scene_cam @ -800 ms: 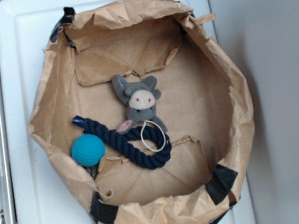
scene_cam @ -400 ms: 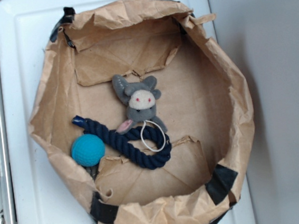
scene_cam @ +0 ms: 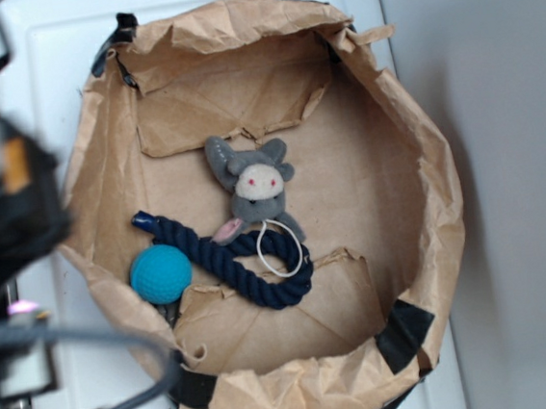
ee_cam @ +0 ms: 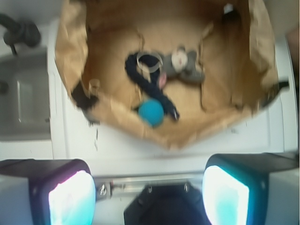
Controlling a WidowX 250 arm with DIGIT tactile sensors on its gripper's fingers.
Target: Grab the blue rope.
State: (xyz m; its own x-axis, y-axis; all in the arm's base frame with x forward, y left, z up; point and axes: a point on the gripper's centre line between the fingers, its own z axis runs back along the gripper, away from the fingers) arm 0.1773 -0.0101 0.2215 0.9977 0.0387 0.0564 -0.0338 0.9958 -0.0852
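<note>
A wide, crumpled brown paper bag rolled down into a shallow basin [scene_cam: 425,180] sits on a white moulded plastic desk [scene_cam: 46,52], its rim patched in places with black tape. On the bag's floor lies the thick dark navy twisted blue rope [scene_cam: 222,257], also seen in the wrist view [ee_cam: 150,83]; it runs from a glossy blue end cap [scene_cam: 141,220] at the left of the exterior view down to the right and curls back into a loop. A turquoise ball [scene_cam: 161,274] rests just beside the rope, below the capped end, near the bag's left wall; in the wrist view [ee_cam: 151,113] it sits against the rope's straight stretch. A small grey plush animal with a pale face [scene_cam: 255,187] lies just above the loop, touching it, and a thin white ring [scene_cam: 281,247] lies over the loop. The robot arm shows as a dark blurred mass with cables [scene_cam: 9,220] at the left edge of the exterior view, outside the bag. In the wrist view the end effector [ee_cam: 149,190] has its two pale glowing fingers [ee_cam: 70,197] spread wide apart, released and holding nothing, well apart from the rope and above the desk beside the bag.
</note>
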